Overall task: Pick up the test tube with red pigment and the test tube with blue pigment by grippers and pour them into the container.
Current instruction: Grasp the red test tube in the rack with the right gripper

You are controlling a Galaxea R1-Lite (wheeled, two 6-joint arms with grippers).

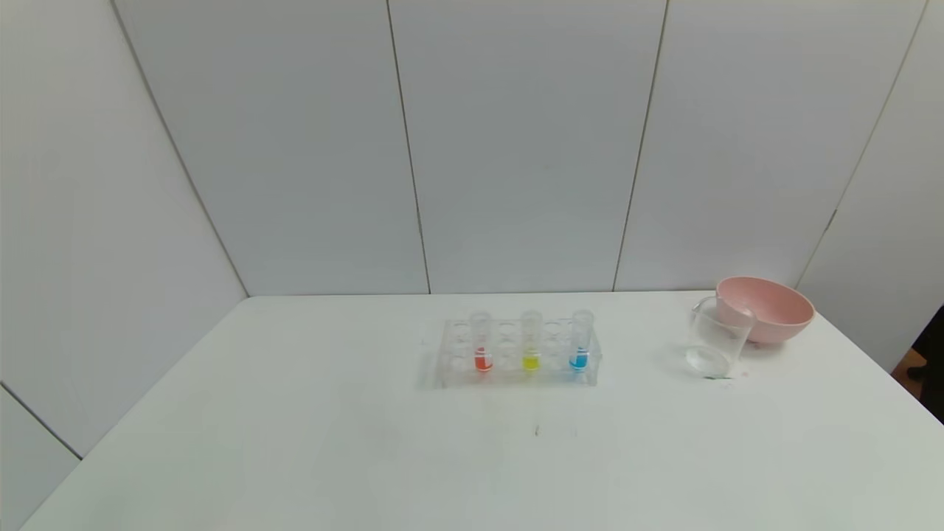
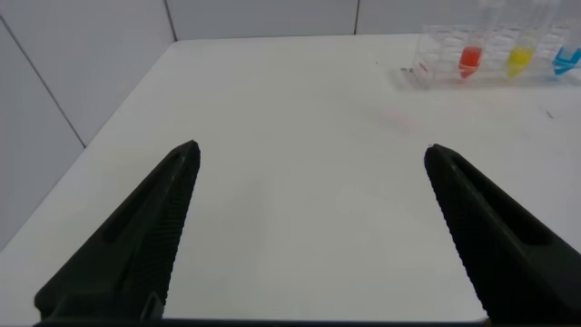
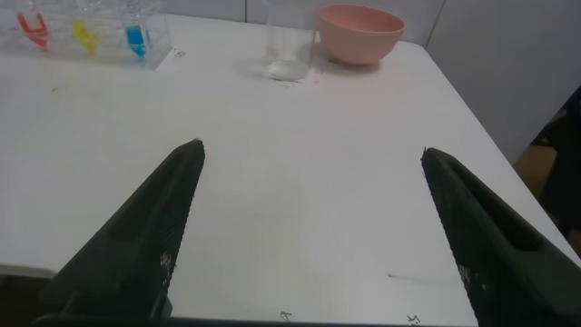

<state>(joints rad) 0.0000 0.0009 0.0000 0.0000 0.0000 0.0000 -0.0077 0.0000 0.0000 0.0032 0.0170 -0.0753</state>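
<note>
The red tube (image 1: pixel 482 345) and the blue tube (image 1: pixel 580 343) stand upright in a clear rack (image 1: pixel 516 376) at the table's middle, with a yellow tube (image 1: pixel 530 344) between them. The glass beaker (image 1: pixel 715 338) stands to the right, empty. Neither arm shows in the head view. My left gripper (image 2: pixel 310 150) is open and empty over bare table near the front left, with the red tube (image 2: pixel 469 60) and blue tube (image 2: pixel 567 62) far off. My right gripper (image 3: pixel 310 147) is open and empty near the front right; the beaker (image 3: pixel 289 45) and blue tube (image 3: pixel 136 38) lie beyond it.
A pink bowl (image 1: pixel 767 308) sits just behind the beaker at the back right, also in the right wrist view (image 3: pixel 359 32). White wall panels close off the back and sides. The table's right edge (image 3: pixel 490 145) is near my right gripper.
</note>
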